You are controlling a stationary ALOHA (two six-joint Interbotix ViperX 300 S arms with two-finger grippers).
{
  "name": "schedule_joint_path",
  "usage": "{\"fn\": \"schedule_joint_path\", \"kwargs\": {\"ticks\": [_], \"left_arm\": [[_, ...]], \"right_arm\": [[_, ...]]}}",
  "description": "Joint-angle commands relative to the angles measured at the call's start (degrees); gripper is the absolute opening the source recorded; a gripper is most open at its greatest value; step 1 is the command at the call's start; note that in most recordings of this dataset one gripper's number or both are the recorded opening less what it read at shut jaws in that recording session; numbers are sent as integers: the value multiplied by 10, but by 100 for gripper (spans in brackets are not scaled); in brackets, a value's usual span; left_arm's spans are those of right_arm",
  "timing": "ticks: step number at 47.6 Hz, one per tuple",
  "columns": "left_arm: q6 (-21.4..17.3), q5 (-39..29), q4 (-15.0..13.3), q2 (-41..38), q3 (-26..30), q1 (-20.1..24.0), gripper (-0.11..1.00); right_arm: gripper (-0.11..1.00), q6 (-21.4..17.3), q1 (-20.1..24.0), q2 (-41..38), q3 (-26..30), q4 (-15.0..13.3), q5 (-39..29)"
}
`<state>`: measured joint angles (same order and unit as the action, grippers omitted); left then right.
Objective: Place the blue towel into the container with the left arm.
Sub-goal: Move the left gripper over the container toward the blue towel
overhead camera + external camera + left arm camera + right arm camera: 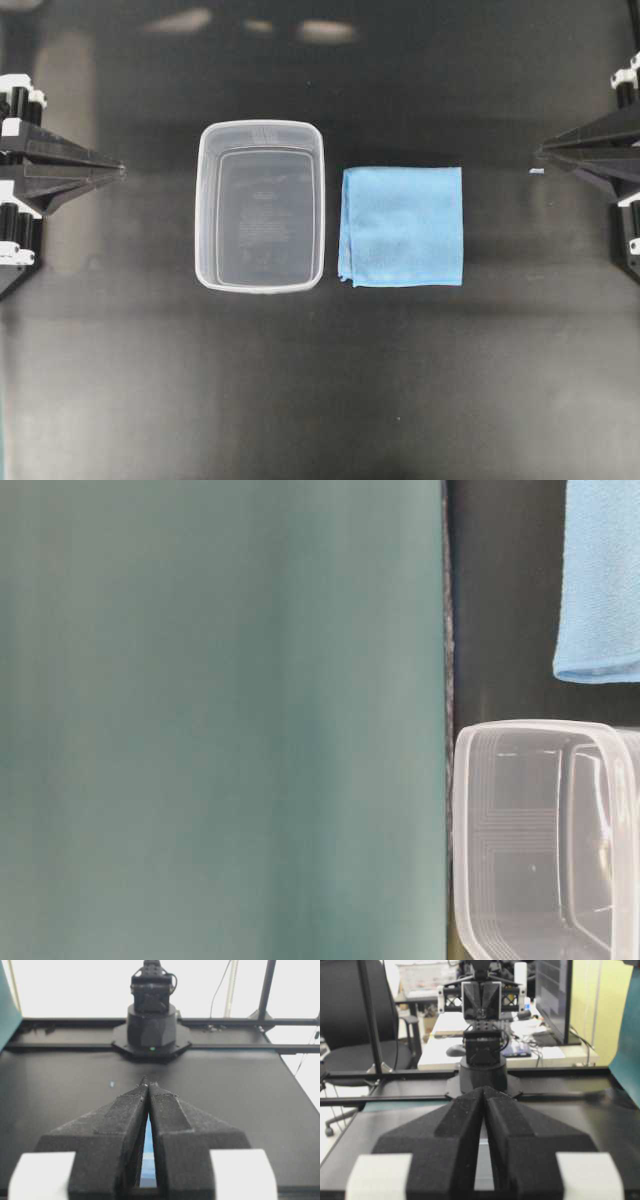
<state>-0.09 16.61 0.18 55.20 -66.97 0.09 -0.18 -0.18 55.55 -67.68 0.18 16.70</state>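
Overhead exterior: left gripper (118, 171) parked at table edge, fingers pressed together, holding nothing; clear container (261, 206) nearest, blue towel (402, 226) just beyond, beside it, untouched; right gripper (541, 153) likewise closed, idle, presumably leaving left's reach free.

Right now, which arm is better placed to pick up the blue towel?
By position, the right: the blue towel lies nearer the right hand, while the container sits between it and the left hand. Both hands are shut and empty.
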Motion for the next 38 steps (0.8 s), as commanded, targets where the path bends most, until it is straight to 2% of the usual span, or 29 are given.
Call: {"fn": "schedule_joint_path", "kwargs": {"ticks": [1,5,17,29,33,38], "left_arm": [[12,-40,24,-27,33,5,6],[13,-91,23,-54,66,5,1],[6,-253,24,-153,196,9,1],[1,-355,25,-259,309,17,1],[2,-374,25,-293,337,18,1],[2,-389,25,-335,377,18,1]], "right_arm": [[1,-1,-3,-4,7,3,2],[0,-4,-6,5,6,5,-17],[0,-6,-34,49,4,6,-139],[1,-6,-60,125,-15,5,-228],[11,-6,-63,149,-21,5,-247],[36,-7,-65,166,-22,6,-267]]}}
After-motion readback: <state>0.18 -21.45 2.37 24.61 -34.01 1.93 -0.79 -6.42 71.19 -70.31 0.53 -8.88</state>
